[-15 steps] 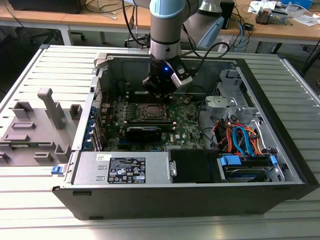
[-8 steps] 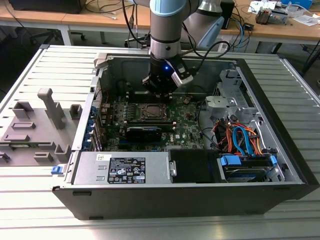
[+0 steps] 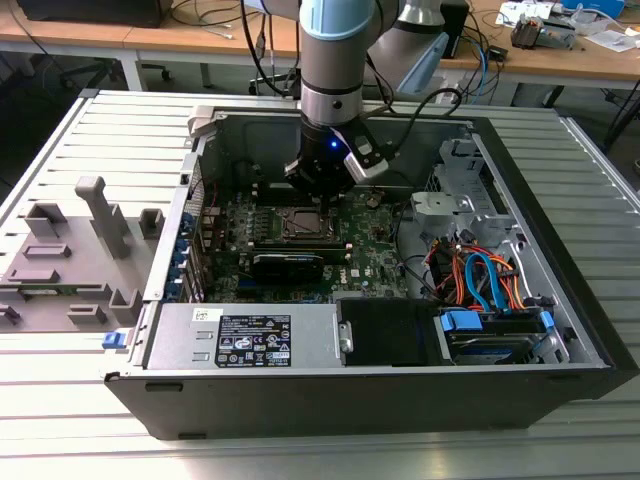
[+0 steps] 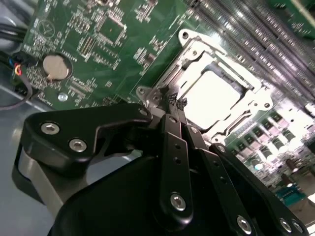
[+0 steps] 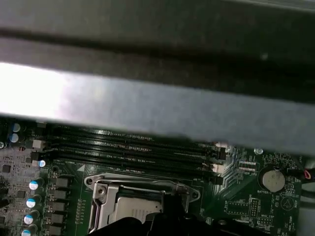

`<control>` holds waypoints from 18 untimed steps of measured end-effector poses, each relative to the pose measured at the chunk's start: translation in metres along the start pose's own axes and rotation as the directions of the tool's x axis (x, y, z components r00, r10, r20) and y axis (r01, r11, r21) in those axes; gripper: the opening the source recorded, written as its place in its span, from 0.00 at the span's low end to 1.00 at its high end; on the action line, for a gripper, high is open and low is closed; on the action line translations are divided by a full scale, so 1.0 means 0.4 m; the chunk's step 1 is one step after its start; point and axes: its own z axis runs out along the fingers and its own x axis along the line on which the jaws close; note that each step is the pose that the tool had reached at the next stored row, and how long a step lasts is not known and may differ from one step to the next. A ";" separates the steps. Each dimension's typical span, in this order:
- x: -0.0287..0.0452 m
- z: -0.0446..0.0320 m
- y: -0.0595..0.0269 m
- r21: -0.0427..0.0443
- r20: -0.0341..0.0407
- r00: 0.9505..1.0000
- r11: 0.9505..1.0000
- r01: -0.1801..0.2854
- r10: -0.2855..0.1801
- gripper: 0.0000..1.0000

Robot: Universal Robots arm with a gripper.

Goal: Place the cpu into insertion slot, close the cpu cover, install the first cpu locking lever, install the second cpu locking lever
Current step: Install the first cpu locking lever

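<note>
The cpu (image 4: 212,96) lies flat in the insertion slot (image 3: 300,223) on the green board; its pale metal top also shows in the first wrist view (image 5: 140,207). The silvery cpu cover (image 4: 193,58) lies down around it as a frame (image 5: 142,180). My gripper (image 4: 175,102) hangs just over one corner of the socket, black fingers (image 4: 170,132) pressed together, shut, with nothing visible between the tips. In the exterior view the gripper (image 3: 322,200) stands right above the socket's far edge. I cannot tell the locking levers from the socket's metal rim.
The open computer case (image 3: 560,330) walls in the board. A black graphics card (image 3: 287,265) lies just in front of the socket, the power supply (image 3: 245,340) nearer still. Orange and blue cables (image 3: 480,280) fill the exterior view's right. Memory slots (image 5: 128,147) and a coin battery (image 4: 54,67) flank the socket.
</note>
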 end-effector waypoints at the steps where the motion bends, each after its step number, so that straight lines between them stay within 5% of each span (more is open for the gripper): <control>1: 0.001 0.000 -0.005 0.000 0.000 1.000 1.000 0.000 0.000 0.11; 9: 0.006 0.000 -0.046 0.000 0.000 1.000 1.000 0.000 0.000 0.11; 18: 0.006 -0.021 -0.050 0.000 0.000 1.000 1.000 0.000 0.000 0.11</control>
